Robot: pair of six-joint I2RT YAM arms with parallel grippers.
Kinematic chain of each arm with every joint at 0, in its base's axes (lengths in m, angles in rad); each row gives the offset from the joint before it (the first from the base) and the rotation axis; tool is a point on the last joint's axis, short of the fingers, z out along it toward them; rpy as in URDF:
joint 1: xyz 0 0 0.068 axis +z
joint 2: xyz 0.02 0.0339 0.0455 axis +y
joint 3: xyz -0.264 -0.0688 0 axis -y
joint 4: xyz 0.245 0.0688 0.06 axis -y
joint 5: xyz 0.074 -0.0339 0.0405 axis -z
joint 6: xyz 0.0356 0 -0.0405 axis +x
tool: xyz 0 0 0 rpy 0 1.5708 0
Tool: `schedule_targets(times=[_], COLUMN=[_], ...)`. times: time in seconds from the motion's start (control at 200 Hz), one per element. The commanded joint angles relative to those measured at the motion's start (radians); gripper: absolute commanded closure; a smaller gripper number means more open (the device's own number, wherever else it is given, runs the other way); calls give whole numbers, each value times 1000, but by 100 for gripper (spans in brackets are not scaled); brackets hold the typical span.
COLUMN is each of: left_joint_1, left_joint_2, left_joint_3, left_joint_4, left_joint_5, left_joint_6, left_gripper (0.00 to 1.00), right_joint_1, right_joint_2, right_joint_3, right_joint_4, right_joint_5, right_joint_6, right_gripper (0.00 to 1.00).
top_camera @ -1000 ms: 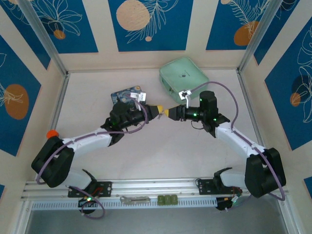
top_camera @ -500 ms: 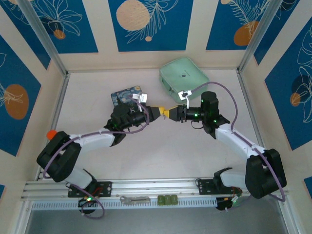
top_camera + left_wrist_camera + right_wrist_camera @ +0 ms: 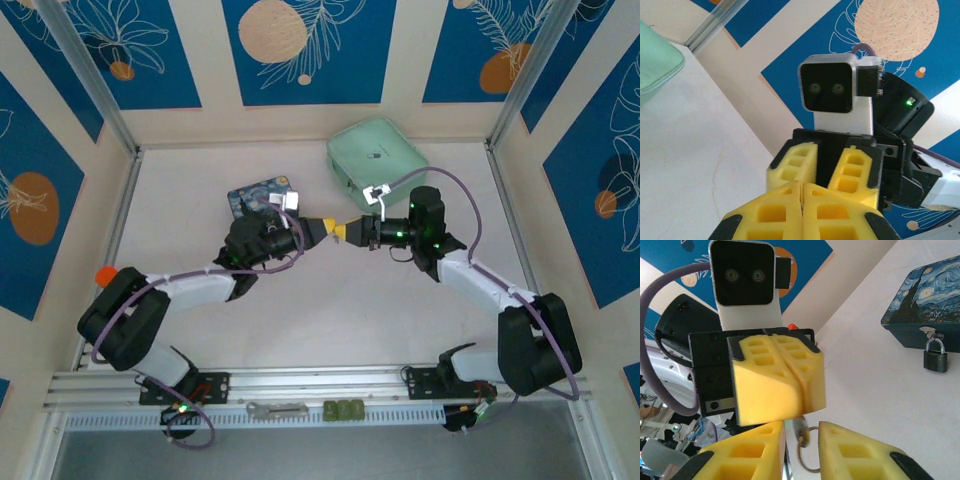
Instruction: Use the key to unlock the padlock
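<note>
Mostly key (image 3: 802, 435) hidden between left tool (image 3: 801, 401) and right tool (image 3: 823, 171) tips

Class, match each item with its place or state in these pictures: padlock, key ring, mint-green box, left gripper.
Items
1. padlock
2. key ring
3. mint-green box
4. left gripper

Place or state
A. fingers pressed together
B. hanging on the front of the Starry Night tin
C. between the right gripper's parted fingers
D. rearmost thing on the table

Pairs: 1-B, 2-C, 3-D, 4-A
</note>
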Motion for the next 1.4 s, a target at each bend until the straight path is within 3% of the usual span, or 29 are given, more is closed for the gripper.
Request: schedule_targets(times=[0.0, 0.265, 0.37, 0.4, 0.495, 0.52, 0.615, 0.63, 0.775, 0.88, 0.995, 1.205, 1.395], left_joint_1=[-4, -15, -25, -28, -29, -29, -5, 0, 83, 141, 171, 219, 261], left_joint_2=[-9, -6, 5, 10, 15, 11, -41, -56, -241, -316, -335, -257, -71], left_joint_3=[-3, 5, 4, 5, 0, -4, -17, -20, -71, -57, -64, -128, -87], left_joint_4=[85, 81, 93, 97, 114, 114, 16, -15, -330, -558, -695, -714, -644], left_joint_5=[10, 25, 33, 33, 23, 14, -27, -44, -258, -337, -415, -499, -448], left_joint_6=[-13, -20, -33, -38, -50, -47, 14, 30, 184, 297, 395, 413, 418], left_gripper=[100, 100, 100, 100, 99, 89, 6, 0, 0, 0, 0, 2, 9], right_joint_1=[8, -3, -4, -4, -6, -6, -11, -11, -12, -11, -4, 46, 58], right_joint_2=[14, 8, 13, 14, 21, 23, 18, 15, -21, -32, -38, -74, -67], right_joint_3=[-6, -16, -7, -6, -4, -5, -14, -14, -47, -65, -68, -50, -46], right_joint_4=[-3, 49, 64, 65, 62, 54, 1, -15, -100, -131, -178, -308, -321], right_joint_5=[-4, 8, 2, -4, -4, -3, 21, 29, 98, 123, 171, 422, 484], right_joint_6=[3, 30, 33, 33, 32, 29, -7, -16, -71, -87, -109, -168, -133], right_gripper=[74, 81, 91, 100, 100, 100, 100, 100, 100, 100, 100, 100, 100])
